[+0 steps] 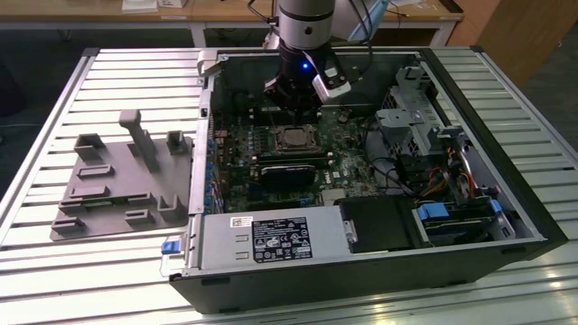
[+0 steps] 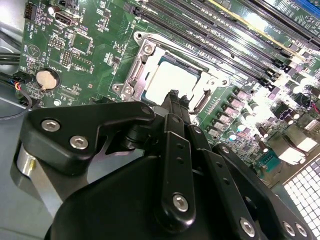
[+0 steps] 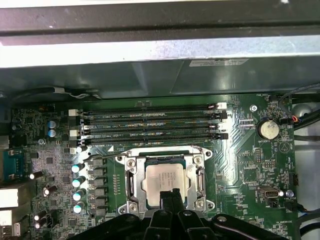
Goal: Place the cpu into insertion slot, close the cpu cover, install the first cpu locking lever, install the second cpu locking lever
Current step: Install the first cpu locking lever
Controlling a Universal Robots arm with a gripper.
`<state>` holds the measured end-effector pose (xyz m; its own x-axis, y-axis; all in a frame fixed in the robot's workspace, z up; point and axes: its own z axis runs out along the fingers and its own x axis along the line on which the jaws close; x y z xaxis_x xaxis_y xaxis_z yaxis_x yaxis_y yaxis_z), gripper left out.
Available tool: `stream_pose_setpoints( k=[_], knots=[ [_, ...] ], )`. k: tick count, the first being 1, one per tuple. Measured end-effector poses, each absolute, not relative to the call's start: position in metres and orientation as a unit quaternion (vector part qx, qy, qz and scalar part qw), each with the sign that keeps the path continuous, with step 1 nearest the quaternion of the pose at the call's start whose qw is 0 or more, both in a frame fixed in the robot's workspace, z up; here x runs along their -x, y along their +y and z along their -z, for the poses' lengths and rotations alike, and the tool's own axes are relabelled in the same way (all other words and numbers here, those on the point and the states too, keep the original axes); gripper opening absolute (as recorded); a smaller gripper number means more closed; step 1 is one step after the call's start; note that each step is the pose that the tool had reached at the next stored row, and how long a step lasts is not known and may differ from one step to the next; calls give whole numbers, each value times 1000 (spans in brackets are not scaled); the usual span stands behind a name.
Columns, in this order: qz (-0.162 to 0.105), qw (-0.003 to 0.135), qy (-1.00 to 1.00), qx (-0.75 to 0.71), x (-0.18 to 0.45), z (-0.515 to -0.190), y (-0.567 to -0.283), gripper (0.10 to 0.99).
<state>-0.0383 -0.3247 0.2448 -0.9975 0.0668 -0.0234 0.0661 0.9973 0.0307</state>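
1. The arm (image 1: 305, 27) is held upright inside the computer case (image 1: 361, 279), fingers (image 3: 165, 201) pressed together, empty.
2. The cpu (image 1: 294, 139) is seated at their 6 o'clock in the exterior view.
3. Its edge is hidden by them.

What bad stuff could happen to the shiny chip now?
1. The tool is poised right at the edge of the cpu cover, close over the cpu. If it slips, it might scratch the chip's bare metal face.
2. Small capacitors stand close beside the socket. A sideways slide could possibly knock them.
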Motion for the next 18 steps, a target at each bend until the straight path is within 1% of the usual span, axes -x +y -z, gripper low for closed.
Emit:
stream_pose_setpoints(
  k=[7,18],
  knots=[
    [-15,12,999,-33,42,-245,-325,106],
    [-15,12,999,-33,68,-245,-325,106]
  ],
)
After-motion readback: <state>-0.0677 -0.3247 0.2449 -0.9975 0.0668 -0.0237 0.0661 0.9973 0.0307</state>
